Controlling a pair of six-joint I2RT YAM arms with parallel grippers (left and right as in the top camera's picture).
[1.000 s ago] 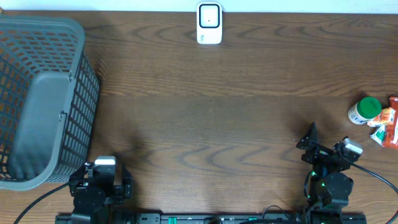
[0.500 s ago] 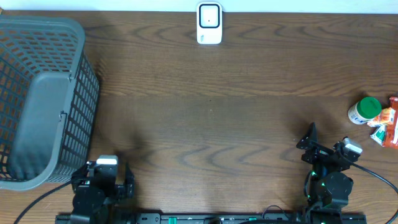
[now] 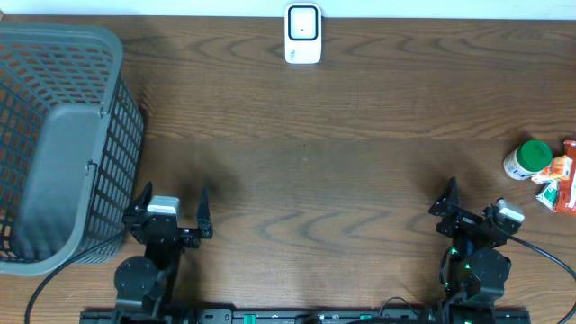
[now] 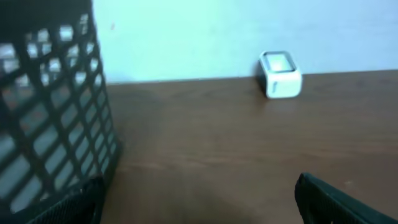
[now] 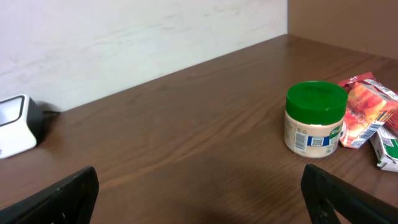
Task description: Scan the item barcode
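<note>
Tabletop (image 3: pixel 342 171): dark wood-grain surface carrying every object shown.
Left claw (image 3: pixel 174 202): at the near edge, left of centre, just beside the basket's near right corner. Its two fingers stand wide apart with nothing between them.
Right claw (image 3: pixel 475 212): at the near edge on the right side. Its fingers are spread wide and grip nothing, and its wrist camera looks across the tabletop toward the jar.
Jar (image 5: pixel 315 118): small white jar with a green lid, standing upright near the right edge of the tabletop, well apart from both claws. A blue and white printed panel on its label faces the right wrist camera but is too small to read.
Red packet (image 5: pixel 368 111): just beside the jar on its right; whether the two touch cannot be told.
Carton (image 5: pixel 387 148): white and green, partly cut off by the frame edge, lying next to the packet.
Barcode scanner (image 3: pixel 302 34): white unit with a dark-framed window, at the centre of the far edge, well apart from the jar.
Basket (image 3: pixel 112 153): grey plastic mesh basket, upright at the left end of the tabletop. Its lattice wall fills the left of the left wrist view.
</note>
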